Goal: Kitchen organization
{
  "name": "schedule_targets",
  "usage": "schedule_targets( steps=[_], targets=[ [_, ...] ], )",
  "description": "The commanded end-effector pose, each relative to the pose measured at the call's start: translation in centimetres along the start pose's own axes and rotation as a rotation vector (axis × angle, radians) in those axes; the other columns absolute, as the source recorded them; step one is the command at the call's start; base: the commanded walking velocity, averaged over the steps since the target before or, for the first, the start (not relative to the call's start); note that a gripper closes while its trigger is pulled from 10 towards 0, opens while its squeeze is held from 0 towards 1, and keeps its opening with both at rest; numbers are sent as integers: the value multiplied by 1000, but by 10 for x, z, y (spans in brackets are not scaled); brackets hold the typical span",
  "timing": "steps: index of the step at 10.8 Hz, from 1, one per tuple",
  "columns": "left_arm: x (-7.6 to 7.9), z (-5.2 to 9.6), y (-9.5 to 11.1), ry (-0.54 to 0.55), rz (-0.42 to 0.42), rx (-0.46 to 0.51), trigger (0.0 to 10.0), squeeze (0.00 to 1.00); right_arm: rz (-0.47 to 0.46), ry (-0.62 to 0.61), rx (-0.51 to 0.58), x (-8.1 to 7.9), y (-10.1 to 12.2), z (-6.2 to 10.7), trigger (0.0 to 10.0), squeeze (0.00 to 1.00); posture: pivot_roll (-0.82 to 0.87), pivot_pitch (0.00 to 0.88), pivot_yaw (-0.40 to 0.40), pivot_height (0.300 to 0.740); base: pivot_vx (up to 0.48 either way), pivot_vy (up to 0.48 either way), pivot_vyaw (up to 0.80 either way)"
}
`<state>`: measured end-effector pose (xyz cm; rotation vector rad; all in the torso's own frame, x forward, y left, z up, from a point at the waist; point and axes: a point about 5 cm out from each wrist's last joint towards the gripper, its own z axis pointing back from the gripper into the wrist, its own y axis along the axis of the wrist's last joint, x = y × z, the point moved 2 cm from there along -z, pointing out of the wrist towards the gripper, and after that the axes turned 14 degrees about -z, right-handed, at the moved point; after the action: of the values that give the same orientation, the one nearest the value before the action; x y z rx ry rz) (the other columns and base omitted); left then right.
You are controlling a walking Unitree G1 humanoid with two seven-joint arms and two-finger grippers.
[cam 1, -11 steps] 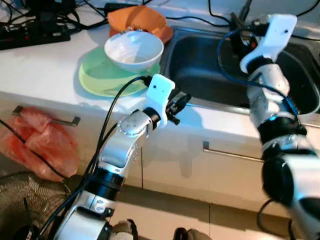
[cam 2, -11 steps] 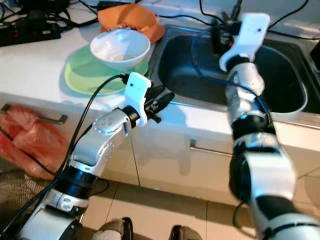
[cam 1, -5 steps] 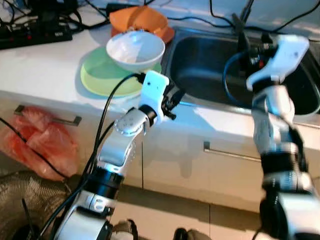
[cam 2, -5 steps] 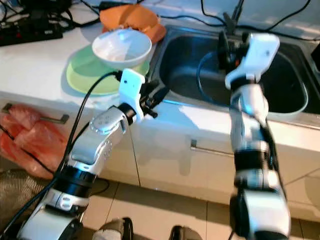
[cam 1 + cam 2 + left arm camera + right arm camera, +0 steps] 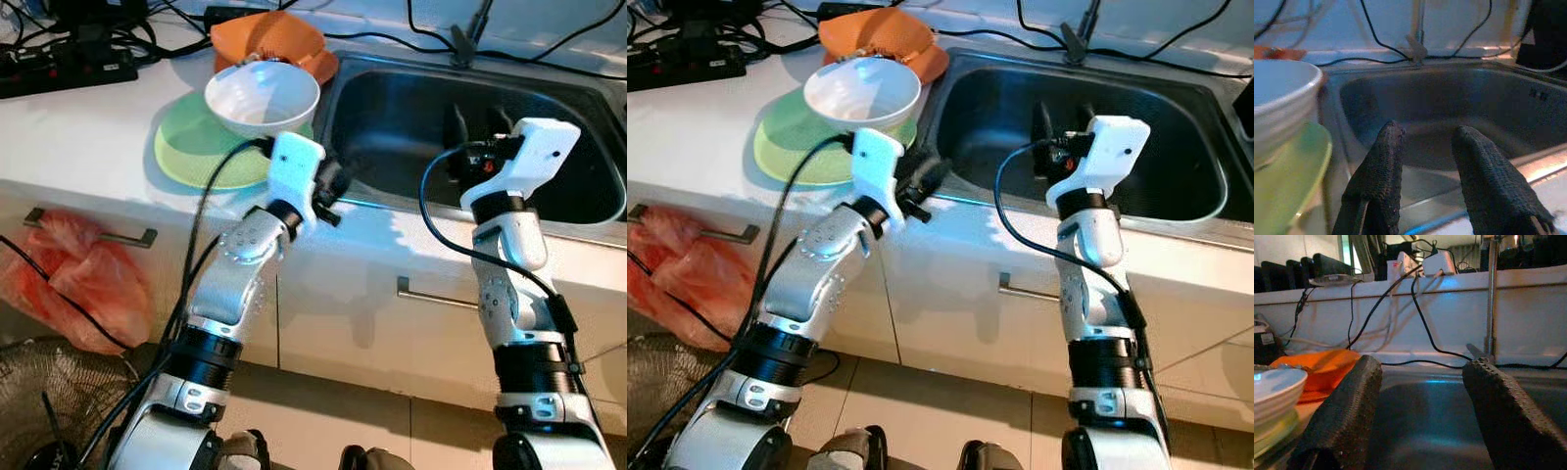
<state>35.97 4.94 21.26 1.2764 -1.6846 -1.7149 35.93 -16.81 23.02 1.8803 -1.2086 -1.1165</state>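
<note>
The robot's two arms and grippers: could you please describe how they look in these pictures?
Both arms are jointed silver metal with black bands near the base. Each wrist carries a white boxy housing, with a black cable looping from it down along the arm. The left gripper and right gripper each have two long black fingers; the wrist views show those fingers covered in a rough, knitted-looking textured surface.

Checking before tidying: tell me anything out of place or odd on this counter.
Black cables trail along the edge behind the sink. An orange plate lies tilted behind the white bowl on the green plate. Nothing spilled.
</note>
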Motion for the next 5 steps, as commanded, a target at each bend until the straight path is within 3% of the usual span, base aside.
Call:
schedule_targets(
  steps=[1, 5],
  targets=[
    [-1, 1, 0, 16, -6, 4, 10000, 0, 1, -18, -9, 4, -3, 7, 10000, 0, 80, 145, -55, 740, 0, 0, 0],
    [-2, 2, 0, 22, -5, 15, 10000, 0, -30, -93, -67, 15, -28, 32, 10000, 0, 77, 138, -48, 740, 0, 0, 0]
  ],
)
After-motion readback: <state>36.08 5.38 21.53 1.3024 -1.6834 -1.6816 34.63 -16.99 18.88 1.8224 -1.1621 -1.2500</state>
